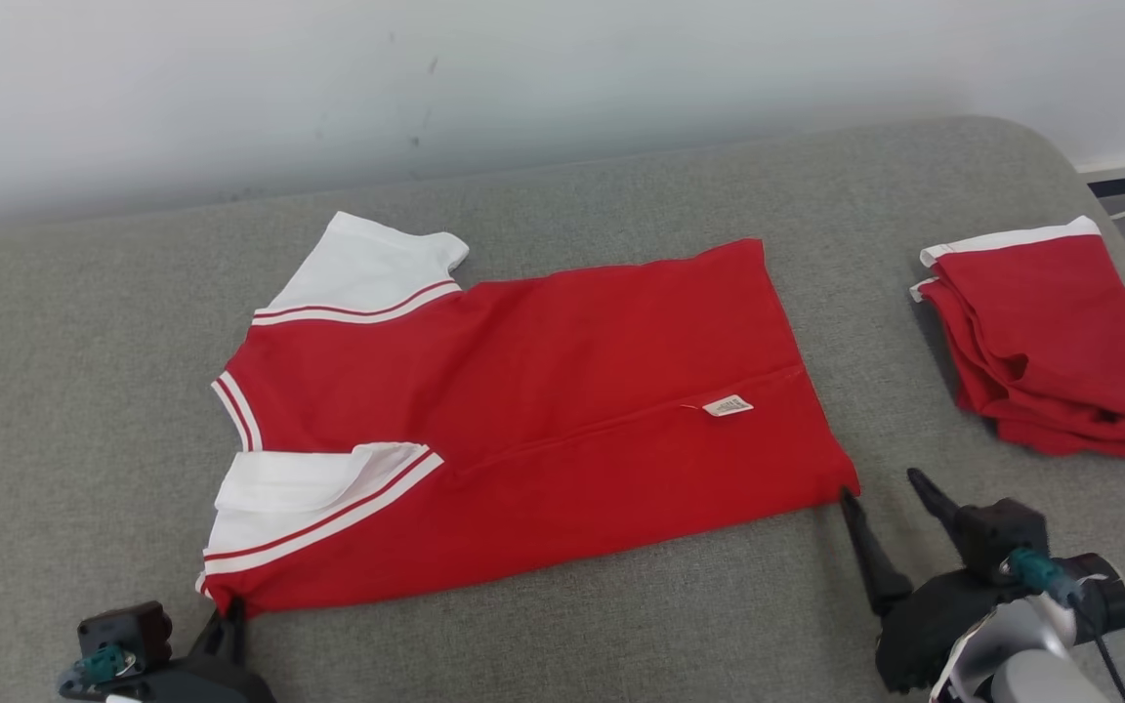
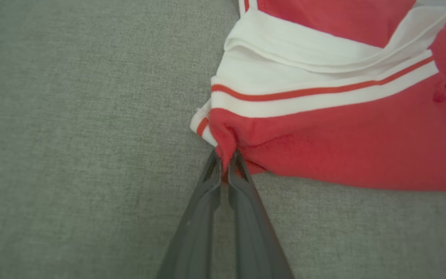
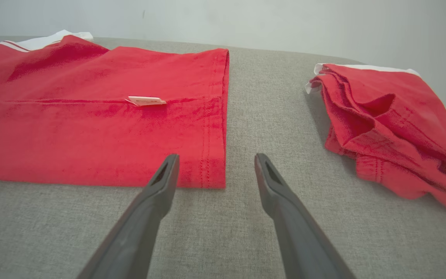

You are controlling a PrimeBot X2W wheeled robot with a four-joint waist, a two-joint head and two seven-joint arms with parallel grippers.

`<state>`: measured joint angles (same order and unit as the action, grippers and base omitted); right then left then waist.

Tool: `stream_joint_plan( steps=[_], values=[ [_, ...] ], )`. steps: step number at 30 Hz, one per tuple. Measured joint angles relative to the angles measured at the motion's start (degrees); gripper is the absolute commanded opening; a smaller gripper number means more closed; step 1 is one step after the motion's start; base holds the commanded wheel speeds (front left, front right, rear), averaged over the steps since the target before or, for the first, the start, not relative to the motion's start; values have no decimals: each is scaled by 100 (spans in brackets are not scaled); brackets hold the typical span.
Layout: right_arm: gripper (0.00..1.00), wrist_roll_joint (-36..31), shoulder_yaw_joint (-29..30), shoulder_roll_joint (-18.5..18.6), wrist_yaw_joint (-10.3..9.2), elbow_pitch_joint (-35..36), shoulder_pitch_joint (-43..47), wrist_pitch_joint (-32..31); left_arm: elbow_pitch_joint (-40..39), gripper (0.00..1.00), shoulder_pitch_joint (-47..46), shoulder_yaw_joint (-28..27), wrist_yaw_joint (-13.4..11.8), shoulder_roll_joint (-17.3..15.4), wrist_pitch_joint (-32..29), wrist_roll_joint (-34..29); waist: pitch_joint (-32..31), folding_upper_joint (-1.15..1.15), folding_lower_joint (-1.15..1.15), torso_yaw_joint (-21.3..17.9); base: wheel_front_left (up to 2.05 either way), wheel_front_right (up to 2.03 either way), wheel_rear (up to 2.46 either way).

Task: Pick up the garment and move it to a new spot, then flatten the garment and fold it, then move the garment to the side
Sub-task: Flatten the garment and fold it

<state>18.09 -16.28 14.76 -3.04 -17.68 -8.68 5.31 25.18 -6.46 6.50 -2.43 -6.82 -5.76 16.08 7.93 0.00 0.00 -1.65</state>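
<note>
Red garment point(image 1: 562, 391) with white sleeves lies spread flat in the middle of the grey cushion point(image 1: 84, 410), collar end to the left and hem to the right. A second red garment point(image 1: 1051, 342), folded and rumpled, sits well apart at the right near the cushion's edge, with a pale wall point(image 1: 523, 78) behind. On the near shoulder corner the left gripper point(image 2: 227, 157) is pinched tight. The left wrist view shows cloth bunched between the tips, while the head view gives just dark tips meeting the corner. By the near hem corner the right gripper point(image 3: 216, 157) has its fingers spread wide, holding nothing — contact with the hem unclear. A small white care label point(image 1: 727, 405) sits on the seam — print too small to read.
</note>
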Motion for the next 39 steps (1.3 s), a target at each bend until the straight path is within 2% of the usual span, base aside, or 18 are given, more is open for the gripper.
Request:
stream_joint_plan(
  steps=[7, 13, 24, 25, 26, 27, 28, 29, 30, 39],
  values=[
    [100, 187, 132, -4, 11, -557, -426, -179, 7, 0, -143, 56, 46, 8, 1, -10, 116, 0, 0, 72, 0, 0, 0],
    [100, 269, 83, -85, 162, -969, -730, -286, 24, 0, -247, 112, 60, 30, 1, -15, 196, 0, 0, 166, 0, 0, 0],
    [100, 359, 19, -233, 281, -1607, -914, -475, 131, 0, -358, 132, 131, 59, 76, -14, 257, 0, 0, 299, 0, 0, 0],
    [94, 359, 16, -234, 308, -1644, -948, -474, 142, 0, -358, 127, 138, 59, 76, -14, 254, 0, 0, 299, 0, 0, 0],
    [76, 360, 16, -235, 314, -1681, -978, -474, 152, 0, -359, 123, 145, 58, 77, -13, 251, 0, 0, 298, 0, 0, 0],
    [50, 363, 15, -241, 330, -1717, -997, -472, 162, 0, -359, 121, 145, 57, 87, -11, 248, 0, 0, 296, 0, 0, 0],
    [40, 370, 14, -248, 339, -1744, -1015, -469, 176, 0, -360, 120, 146, 57, 108, -8, 243, 0, 0, 294, 0, 0, 0],
    [15, 399, 15, -258, 358, -1774, -1035, -460, 189, 0, -361, 119, 146, 57, 113, -8, 237, 0, 0, 290, 0, 0, 0],
    [0, 419, 14, -266, 364, -1808, -1055, -458, 201, 0, -364, 119, 147, 56, 126, -8, 231, 0, 0, 287, 0, 0, 0],
    [0, 492, 26, -275, 457, -1958, -1057, -402, 268, 0, -337, 53, 194, 45, 125, 64, 135, 0, 0, 268, 0, 0, 0]
  ],
)
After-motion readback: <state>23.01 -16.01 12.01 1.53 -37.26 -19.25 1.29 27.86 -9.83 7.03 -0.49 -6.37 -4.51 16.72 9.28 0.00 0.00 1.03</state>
